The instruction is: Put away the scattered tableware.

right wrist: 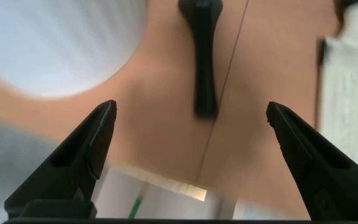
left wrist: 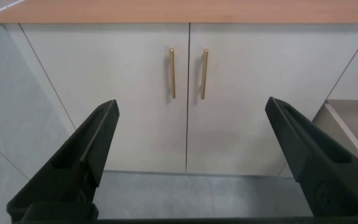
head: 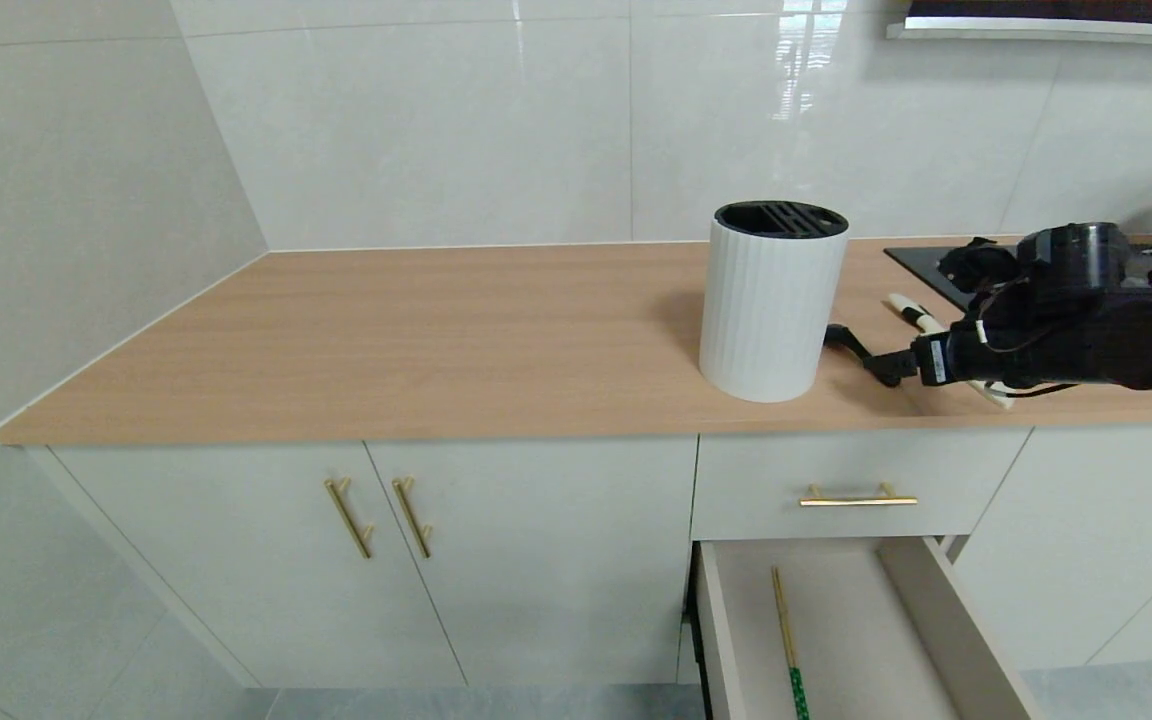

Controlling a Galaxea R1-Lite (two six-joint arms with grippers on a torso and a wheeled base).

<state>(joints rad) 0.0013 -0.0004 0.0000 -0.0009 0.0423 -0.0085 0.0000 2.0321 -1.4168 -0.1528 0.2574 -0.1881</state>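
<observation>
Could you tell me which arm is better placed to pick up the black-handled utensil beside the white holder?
Probably the right: the right gripper is open right by the black-handled utensil on the counter, while the left gripper faces the cabinet doors below.

Chopsticks [head: 787, 640] in drawer [head: 866, 640], holder [head: 771, 310] on counter [head: 416, 340]

White tiled wall [head: 416, 120], wooden countertop [head: 386, 340], cream cabinets [head: 236, 560]

Black right pincer [right wrist: 190, 109]; looped cables [head: 991, 300], white label [head: 933, 360]
</observation>
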